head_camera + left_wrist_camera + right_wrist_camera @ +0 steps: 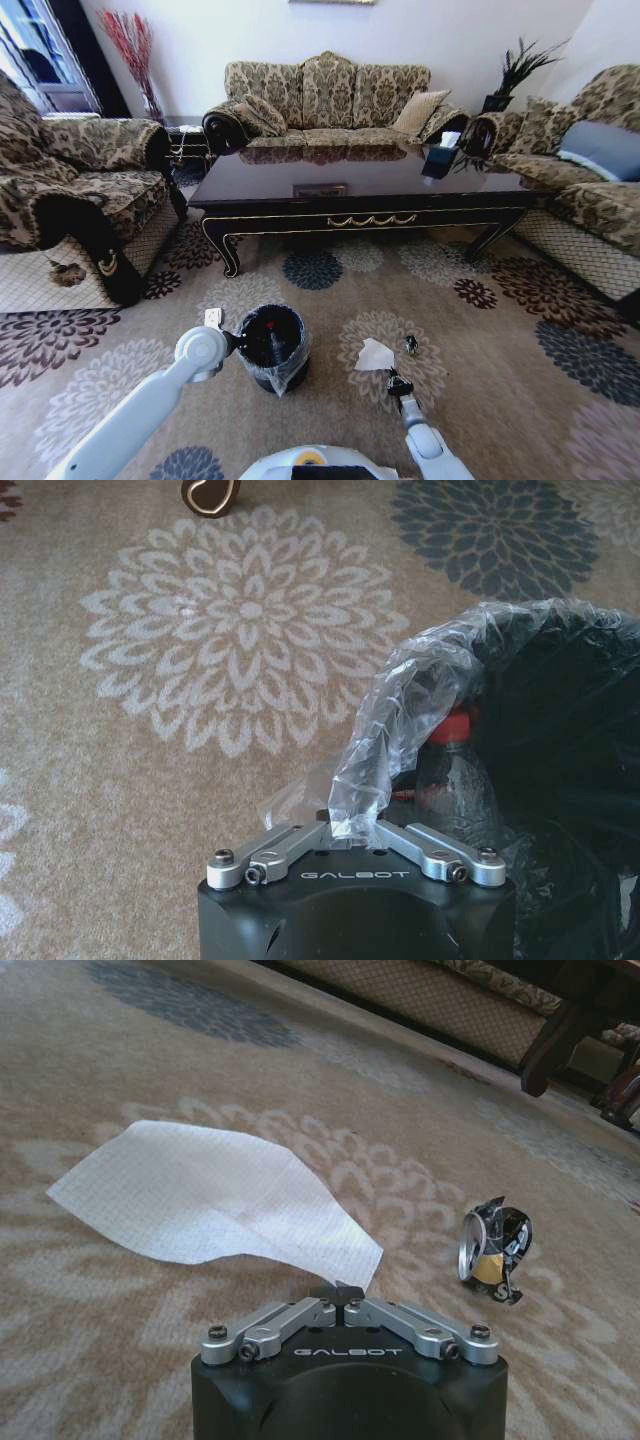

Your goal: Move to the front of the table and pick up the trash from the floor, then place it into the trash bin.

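The trash bin, round and black, stands on the carpet in front of the dark table. A bottle with a red cap lies inside it. My left gripper is beside the bin's rim, shut on a clear wrapper that drapes up to that rim. To the bin's right, my right gripper sits low over the carpet, shut on a corner of the white paper scrap. A crushed dark can lies just beyond the paper.
Patterned sofas ring the table on three sides. A tissue box stands on the tabletop at the right. A small white part of my left arm shows left of the bin. Open flowered carpet spreads to the right.
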Tool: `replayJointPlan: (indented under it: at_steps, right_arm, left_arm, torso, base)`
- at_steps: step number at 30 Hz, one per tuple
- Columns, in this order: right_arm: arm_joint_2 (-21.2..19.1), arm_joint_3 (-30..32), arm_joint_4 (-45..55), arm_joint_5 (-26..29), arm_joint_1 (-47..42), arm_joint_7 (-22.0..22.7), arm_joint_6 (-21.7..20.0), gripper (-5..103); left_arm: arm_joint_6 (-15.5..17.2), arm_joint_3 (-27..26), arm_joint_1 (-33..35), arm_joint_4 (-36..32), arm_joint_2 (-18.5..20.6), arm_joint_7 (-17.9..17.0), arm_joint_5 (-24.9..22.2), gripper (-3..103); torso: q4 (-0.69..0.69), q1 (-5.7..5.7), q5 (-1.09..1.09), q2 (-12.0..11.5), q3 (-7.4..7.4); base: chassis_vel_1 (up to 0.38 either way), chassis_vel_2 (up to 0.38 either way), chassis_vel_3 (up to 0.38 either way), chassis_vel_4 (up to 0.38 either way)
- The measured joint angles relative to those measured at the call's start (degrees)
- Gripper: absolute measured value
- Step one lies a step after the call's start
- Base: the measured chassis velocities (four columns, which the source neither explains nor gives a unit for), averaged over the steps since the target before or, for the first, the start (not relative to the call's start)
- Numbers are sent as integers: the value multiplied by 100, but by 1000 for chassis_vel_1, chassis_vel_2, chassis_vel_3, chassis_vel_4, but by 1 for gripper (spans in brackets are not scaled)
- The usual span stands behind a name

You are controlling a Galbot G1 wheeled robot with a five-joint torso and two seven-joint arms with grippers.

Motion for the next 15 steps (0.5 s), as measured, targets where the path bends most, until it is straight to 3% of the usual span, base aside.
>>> replayJointPlan:
  at_steps: [8,15]
  right_arm:
    - [-87,37,505,188,-228,15,-31,0]
    - [-339,87,1647,526,-600,19,-195,0]
  left_arm:
    - [0,60,-34,-37,-10,-6,4,0]
    - [0,133,-102,-123,-10,-26,3,0]
  torso:
    - [0,0,0,0,0]
    - [0,0,0,0,0]
  base:
    - [0,0,0,0]
    - [0,0,0,0]
